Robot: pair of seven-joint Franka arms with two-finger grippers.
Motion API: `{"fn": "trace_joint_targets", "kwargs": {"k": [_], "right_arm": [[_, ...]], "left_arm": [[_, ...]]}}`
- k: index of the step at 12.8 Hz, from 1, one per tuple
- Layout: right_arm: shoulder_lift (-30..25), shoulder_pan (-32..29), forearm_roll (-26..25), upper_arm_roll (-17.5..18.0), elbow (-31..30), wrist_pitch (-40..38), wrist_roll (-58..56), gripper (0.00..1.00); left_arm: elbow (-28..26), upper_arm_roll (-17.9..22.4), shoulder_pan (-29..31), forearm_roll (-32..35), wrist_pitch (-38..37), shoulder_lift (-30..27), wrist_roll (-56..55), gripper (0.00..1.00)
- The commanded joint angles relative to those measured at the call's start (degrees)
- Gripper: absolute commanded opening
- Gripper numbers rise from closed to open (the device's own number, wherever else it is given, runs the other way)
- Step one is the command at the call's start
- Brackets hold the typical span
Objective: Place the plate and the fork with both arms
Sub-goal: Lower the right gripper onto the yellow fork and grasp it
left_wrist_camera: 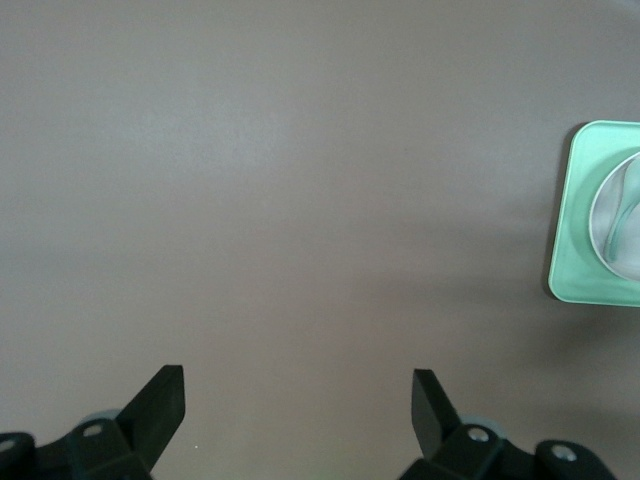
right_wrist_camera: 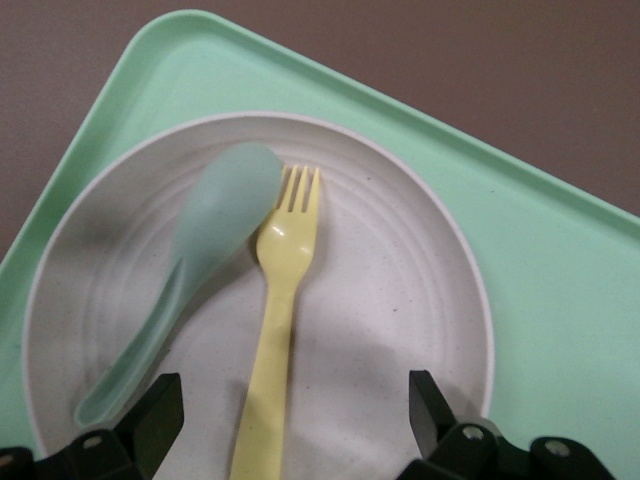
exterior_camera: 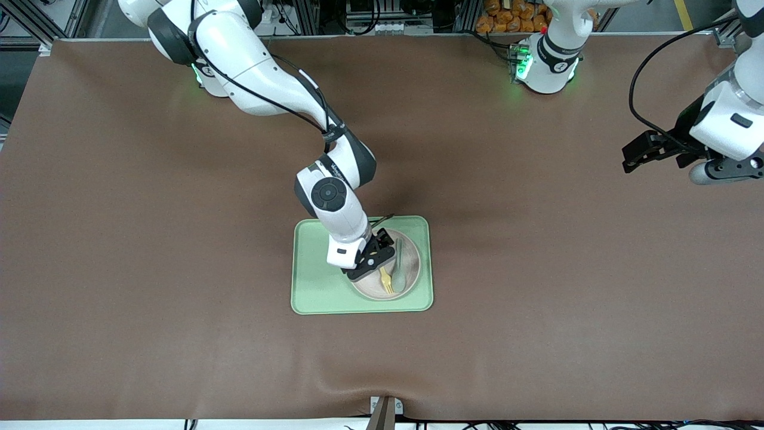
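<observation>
The plate (exterior_camera: 412, 280) lies on the green tray (exterior_camera: 310, 286), at the tray's end toward the left arm; it also shows in the right wrist view (right_wrist_camera: 400, 300). The pale-yellow fork (exterior_camera: 387, 282) lies on the plate beside a grey-green spoon (exterior_camera: 399, 263); both show in the right wrist view, the fork (right_wrist_camera: 280, 290) next to the spoon (right_wrist_camera: 200, 250). My right gripper (exterior_camera: 382, 258) is open just above the plate, its fingers (right_wrist_camera: 432, 400) on either side of the fork's handle, not touching it. My left gripper (exterior_camera: 641, 156) is open and empty, up over the bare table at the left arm's end.
The tray shows at the edge of the left wrist view (left_wrist_camera: 570, 230) with brown table cloth (left_wrist_camera: 300, 200) before it. A small fixture (exterior_camera: 385, 409) stands at the table's edge nearest the front camera.
</observation>
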Motion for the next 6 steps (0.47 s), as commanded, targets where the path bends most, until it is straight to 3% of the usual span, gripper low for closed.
{"fn": "trace_joint_targets", "kwargs": {"k": [1,4,6], "right_arm": [[1.83,1.16,-0.58,-0.19,1.93,-0.15,-0.22,0.97],[2.01,1.51,-0.49,-0.19,1.66,-0.06,-0.05,0.90],[2.27,1.69,-0.58,-0.19,1.57,-0.06,-0.13,0.80]], "left_arm": [[-2.07,-0.70,0.17,1.53,1.10,-1.31,0.64,1.00],[-2.33,-1.05,0.43,1.44,1.45,-1.23,0.55,1.00],[-2.33,-1.05,0.61,1.44,1.45,-1.31,0.55,1.00]]}}
